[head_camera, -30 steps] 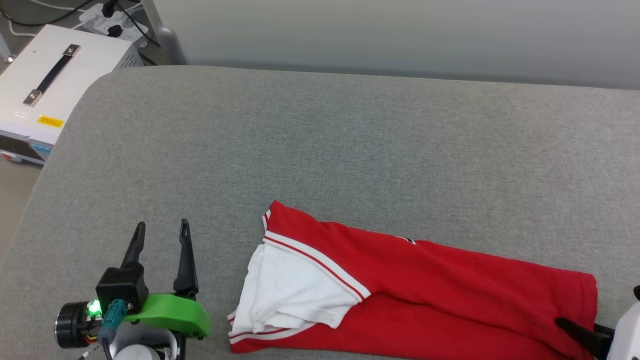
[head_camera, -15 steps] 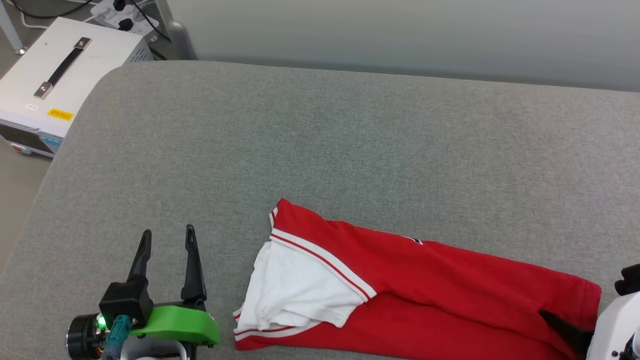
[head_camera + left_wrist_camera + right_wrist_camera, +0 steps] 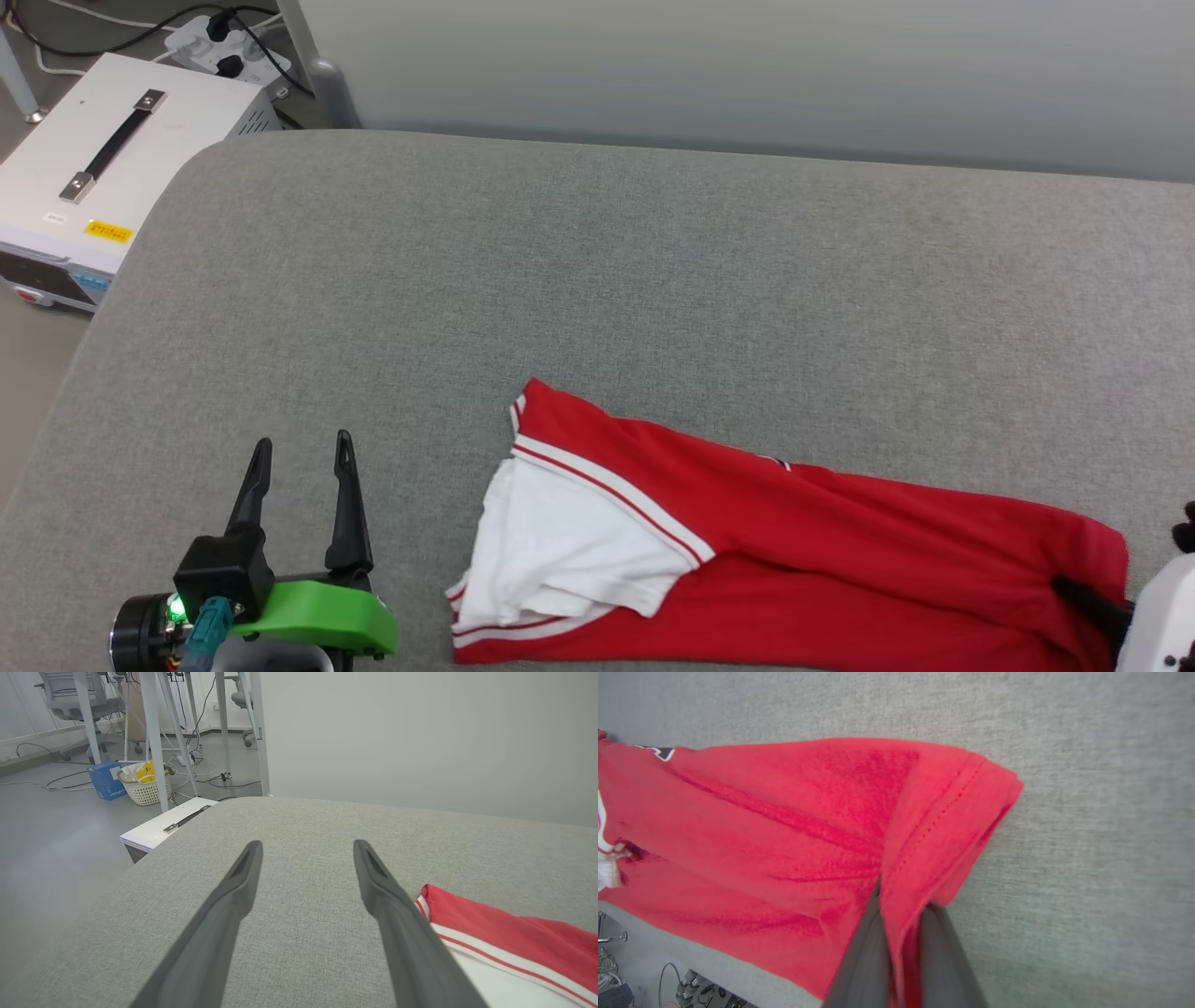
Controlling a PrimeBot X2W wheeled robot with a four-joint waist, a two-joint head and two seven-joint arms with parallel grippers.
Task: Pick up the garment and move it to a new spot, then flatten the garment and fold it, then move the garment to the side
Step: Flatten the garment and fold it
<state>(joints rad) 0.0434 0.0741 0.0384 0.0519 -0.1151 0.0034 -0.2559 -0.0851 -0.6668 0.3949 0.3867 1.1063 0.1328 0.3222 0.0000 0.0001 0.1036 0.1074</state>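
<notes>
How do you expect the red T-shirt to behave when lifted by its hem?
Probably floppy: the T-shirt creases and bunches where the right end effector pinches its hem. Likely light; it should drape and trail across the grey cushion.

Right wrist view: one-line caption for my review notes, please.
Right gripper shut on the stitched hem of the red garment lying on the grey cushion.

Cam layout
Head cam: we look down on grey pad (image 3: 597, 280); wrist cams low, close; all share garment (image 3: 840, 541).

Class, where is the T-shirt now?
Head view: the T-shirt lies lower right on the grey cushion, its hem pinched by the right gripper.
</notes>
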